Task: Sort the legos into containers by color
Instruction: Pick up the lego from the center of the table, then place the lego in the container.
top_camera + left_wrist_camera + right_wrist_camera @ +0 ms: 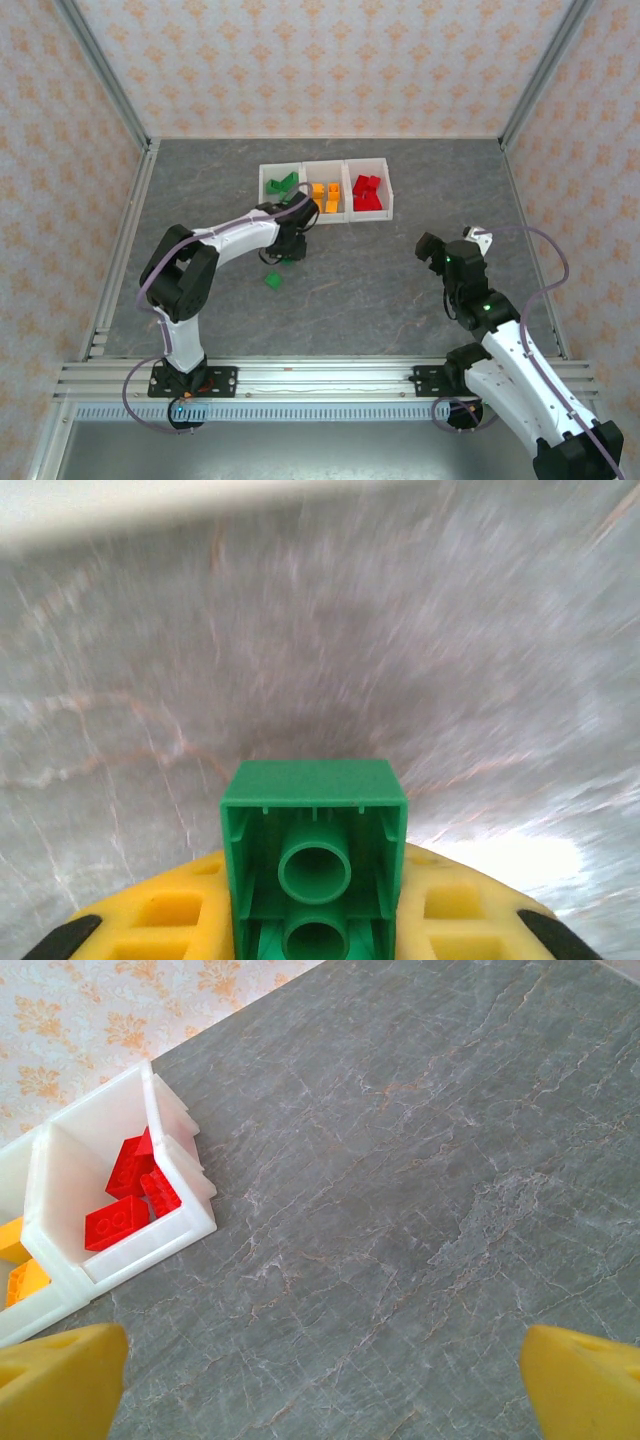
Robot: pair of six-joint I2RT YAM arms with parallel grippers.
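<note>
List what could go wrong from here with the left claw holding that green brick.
1. The green brick juts out past the fingers of the left claw, so it may twist or slip on the way to the bin.
2. The green bin shares a wall with the orange bin. An off-centre release could drop the brick in the wrong bin or on the rim.
3. A loose green brick lies close to the left claw and could get knocked.
</note>
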